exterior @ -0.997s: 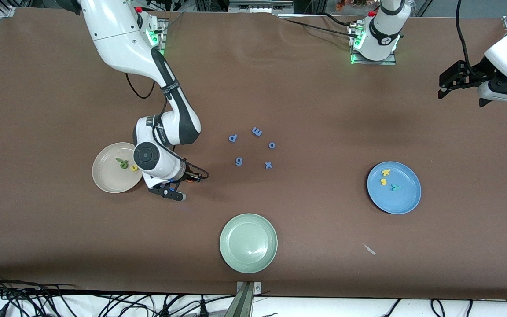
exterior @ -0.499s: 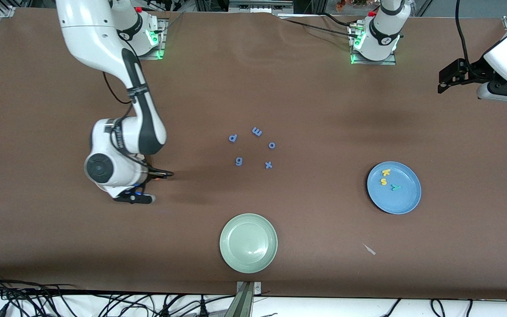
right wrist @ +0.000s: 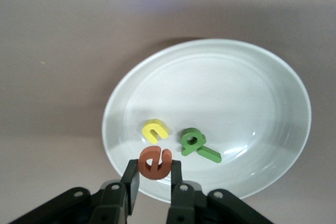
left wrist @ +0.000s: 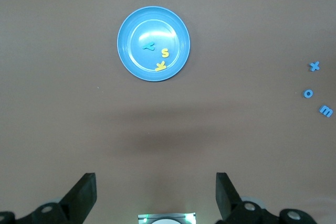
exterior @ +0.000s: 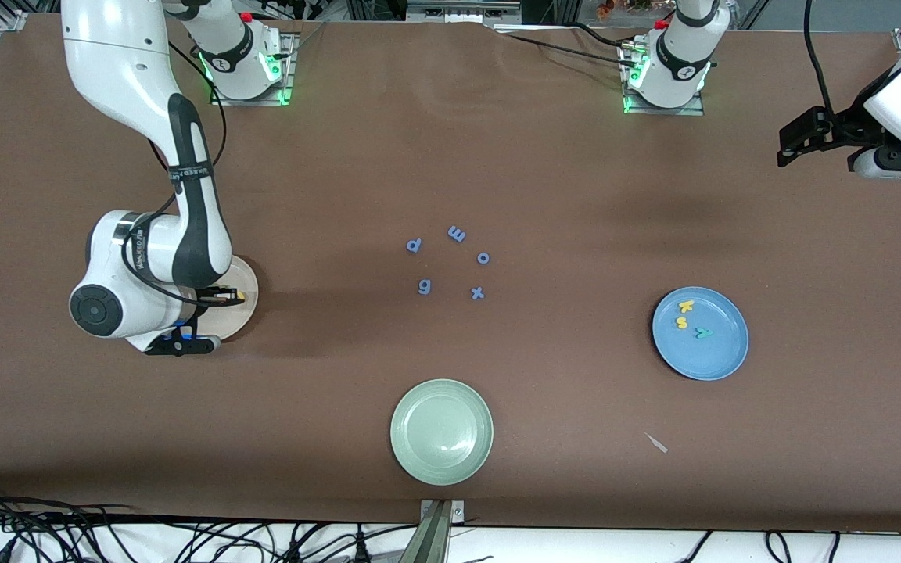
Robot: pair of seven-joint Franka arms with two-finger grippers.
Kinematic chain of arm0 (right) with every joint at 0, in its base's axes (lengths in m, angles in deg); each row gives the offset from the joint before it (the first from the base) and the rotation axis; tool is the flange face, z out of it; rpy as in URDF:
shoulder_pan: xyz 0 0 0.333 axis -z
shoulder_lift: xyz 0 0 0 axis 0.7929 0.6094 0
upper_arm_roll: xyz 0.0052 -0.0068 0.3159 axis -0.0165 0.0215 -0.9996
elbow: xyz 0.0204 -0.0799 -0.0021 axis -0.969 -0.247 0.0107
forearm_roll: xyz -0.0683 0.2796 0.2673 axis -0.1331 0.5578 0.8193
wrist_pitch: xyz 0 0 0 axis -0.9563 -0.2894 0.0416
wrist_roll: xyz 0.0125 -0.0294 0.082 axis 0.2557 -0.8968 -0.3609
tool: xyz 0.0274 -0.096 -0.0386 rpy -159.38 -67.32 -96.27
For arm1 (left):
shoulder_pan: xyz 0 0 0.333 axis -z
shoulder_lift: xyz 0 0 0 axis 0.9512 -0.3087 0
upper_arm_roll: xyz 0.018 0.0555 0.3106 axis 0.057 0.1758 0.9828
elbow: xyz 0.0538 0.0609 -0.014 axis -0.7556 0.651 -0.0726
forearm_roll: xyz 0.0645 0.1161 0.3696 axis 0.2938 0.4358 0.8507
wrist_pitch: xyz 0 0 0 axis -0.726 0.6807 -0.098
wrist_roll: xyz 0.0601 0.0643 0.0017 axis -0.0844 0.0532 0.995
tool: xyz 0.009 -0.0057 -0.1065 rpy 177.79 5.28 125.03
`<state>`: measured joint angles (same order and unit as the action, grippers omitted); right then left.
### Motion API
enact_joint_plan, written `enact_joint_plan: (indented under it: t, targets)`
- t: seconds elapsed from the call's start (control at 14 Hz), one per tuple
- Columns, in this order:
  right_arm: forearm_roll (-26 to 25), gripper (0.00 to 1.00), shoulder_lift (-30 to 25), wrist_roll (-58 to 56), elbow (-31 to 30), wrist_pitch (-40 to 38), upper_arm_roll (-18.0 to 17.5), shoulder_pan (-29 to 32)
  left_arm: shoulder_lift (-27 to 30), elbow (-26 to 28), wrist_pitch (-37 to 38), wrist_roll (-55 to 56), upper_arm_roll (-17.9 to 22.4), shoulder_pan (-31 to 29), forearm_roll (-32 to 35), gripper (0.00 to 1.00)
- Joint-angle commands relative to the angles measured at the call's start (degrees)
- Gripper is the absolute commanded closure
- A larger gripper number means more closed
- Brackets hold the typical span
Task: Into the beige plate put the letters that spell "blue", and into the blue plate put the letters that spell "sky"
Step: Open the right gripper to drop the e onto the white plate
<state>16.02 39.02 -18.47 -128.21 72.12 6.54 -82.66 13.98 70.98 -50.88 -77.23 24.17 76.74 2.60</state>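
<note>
My right gripper (right wrist: 155, 172) is shut on the orange e (right wrist: 148, 157) and hangs low over the edge of the beige plate (right wrist: 236, 66). In that plate lie the yellow u (right wrist: 155, 130), the green b (right wrist: 191, 141) and the green l (right wrist: 210, 154). In the front view the right wrist hides most of the beige plate (exterior: 245, 311). The blue plate (exterior: 720, 356) holds the yellow k (exterior: 685, 306), yellow s (exterior: 682, 322) and teal y (exterior: 702, 333). My left gripper (exterior: 791, 148) waits open, high over the left arm's end of the table.
Several all-blue letters lie mid-table: p (exterior: 414, 245), m (exterior: 457, 233), o (exterior: 483, 258), g (exterior: 424, 287), x (exterior: 478, 293). A pale green plate (exterior: 441, 432) sits nearer the front camera. A small pale scrap (exterior: 658, 443) lies between it and the blue plate.
My right arm has swung toward its own end of the table, carrying the orange e from beside the beige plate to over it. The left arm has barely moved.
</note>
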Motion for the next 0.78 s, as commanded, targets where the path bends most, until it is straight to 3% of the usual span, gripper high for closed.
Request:
enact_joint_plan:
  t: [0.0,0.21,0.43,0.71]
  targets:
    - [-0.04,0.00,-0.13,-0.04,0.56,-0.73,0.09,-0.30,-0.61,-1.75,1.83,0.76,-0.16,-0.15,-0.94,0.00]
    - [0.66,0.00,-0.66,-0.20,2.84,-1.51,0.01,-0.74,-0.69,-2.01,1.05,0.67,-0.16,0.03,-1.03,0.00]
    - [0.49,0.00,-1.63,0.76,6.26,-7.21,0.09,-0.74,-2.36,-3.85,0.95,0.67,-0.07,0.12,-0.94,0.00]
    - [-0.04,0.00,-6.63,0.59,6.89,-11.01,0.97,-0.74,-5.00,-7.99,1.13,0.14,-0.07,0.21,-0.32,0.00]
